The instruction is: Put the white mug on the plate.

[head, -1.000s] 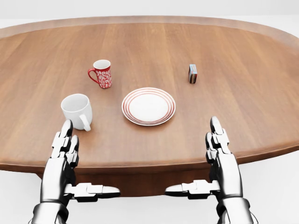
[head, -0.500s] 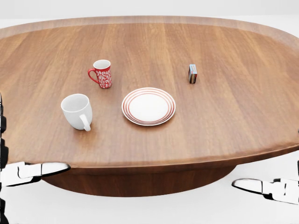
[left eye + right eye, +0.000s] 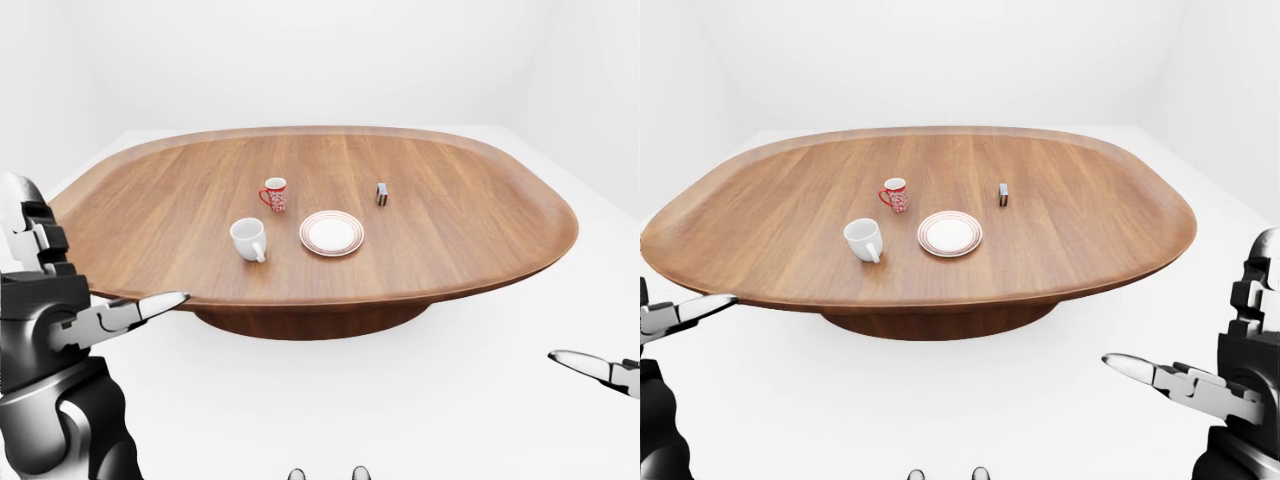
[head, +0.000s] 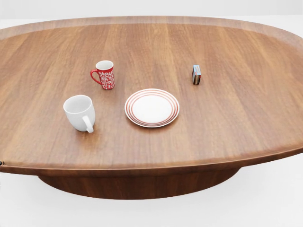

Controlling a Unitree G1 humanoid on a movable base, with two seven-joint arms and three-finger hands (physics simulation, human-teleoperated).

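The white mug (image 4: 79,111) stands upright on the wooden table (image 4: 227,127), its handle turned toward the bottom of the head view. The white plate with red rings (image 4: 152,108) lies just to its right, a small gap between them. My left hand (image 3: 85,285) is open and empty, low at the left of the left-eye view, off the table's near edge. My right hand (image 3: 1205,345) is open and empty at the right of the right-eye view, also off the table. Neither hand shows in the head view.
A red patterned mug (image 4: 104,74) stands above and between the white mug and the plate in the head view. A small box (image 4: 196,74) stands on edge to the upper right of the plate. White floor surrounds the oval table.
Both hands have swung outward from the table's near edge and left the head view. The mug, plate and other things have not moved.
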